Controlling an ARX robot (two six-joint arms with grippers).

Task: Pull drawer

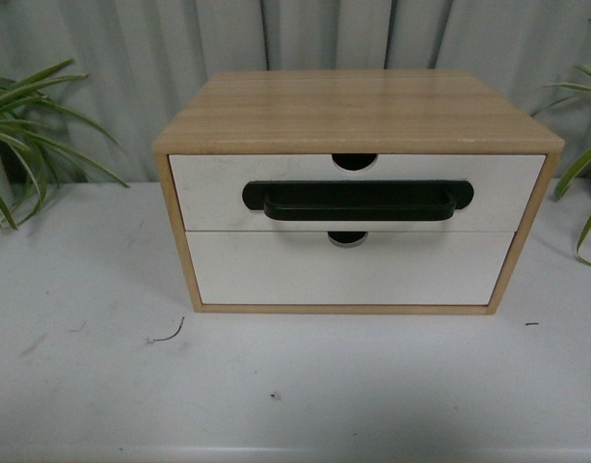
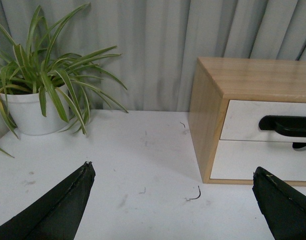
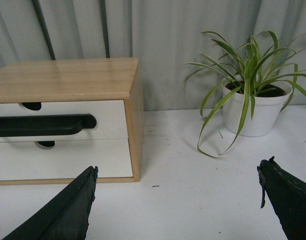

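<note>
Front view: a wooden cabinet (image 1: 358, 111) stands in the middle of the white table (image 1: 295, 386), front face toward the robot. It holds two drawers, one above the other.

The drawer (image 1: 218, 191) is the upper one. It has a white front, a half-round notch in the top edge and a long black bar handle (image 1: 358, 200) across the middle. It sits pushed in, front about level with the cabinet's frame. Nothing touches the handle.

The lower drawer (image 1: 353, 275) is plain white with no handle, and is also in.

No arm shows in the front view.

Left wrist view: left gripper (image 2: 172, 169) has its jaws wide apart and holds nothing. It hangs over bare table, near and left of the cabinet, well apart from the handle.

Right wrist view: right gripper (image 3: 179, 166) has its jaws wide apart and is empty. It hangs over bare table, near and right of the cabinet.

A potted plant (image 2: 43, 85) stands at far left, and a second plant (image 3: 247, 65) at far right, both clear of the cabinet. A small dark curl of debris (image 1: 168, 336) lies on the table near the cabinet's left front corner. A grey curtain (image 1: 131, 58) hangs behind.
</note>
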